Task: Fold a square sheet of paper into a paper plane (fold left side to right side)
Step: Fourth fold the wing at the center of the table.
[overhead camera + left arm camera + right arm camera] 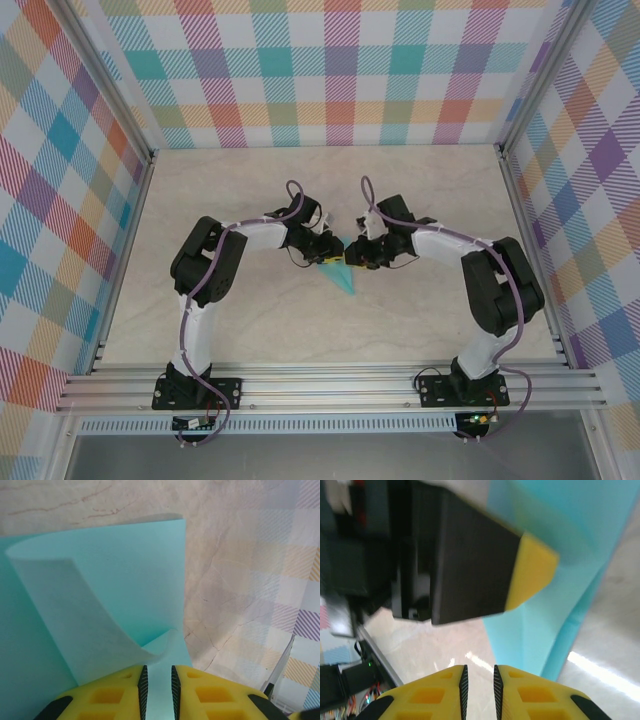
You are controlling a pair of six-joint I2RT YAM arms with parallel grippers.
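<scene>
The square sheet of paper (pixel 343 278) is a creased turquoise shape lying on the marbled table between the two arms, tapering to a point toward the near edge. In the left wrist view the paper (pixel 125 570) spreads under my left gripper (pixel 157 669), with one flap curling up by the left fingertip. The jaws stand a narrow gap apart and turquoise shows through it. My right gripper (pixel 479 667) hovers over bare table just beside the paper (pixel 545 630), with its jaws slightly apart and nothing between them. The left gripper's yellow-tipped finger (pixel 530 575) rests over the sheet. In the top view both grippers (pixel 328 255) (pixel 354 258) meet at the paper.
Plaid walls (pixel 340 70) enclose the table (pixel 250 190) on three sides. An aluminium rail (pixel 330 385) carrying both arm bases runs along the near edge. Cables and a rail (pixel 365 650) show at the lower left of the right wrist view.
</scene>
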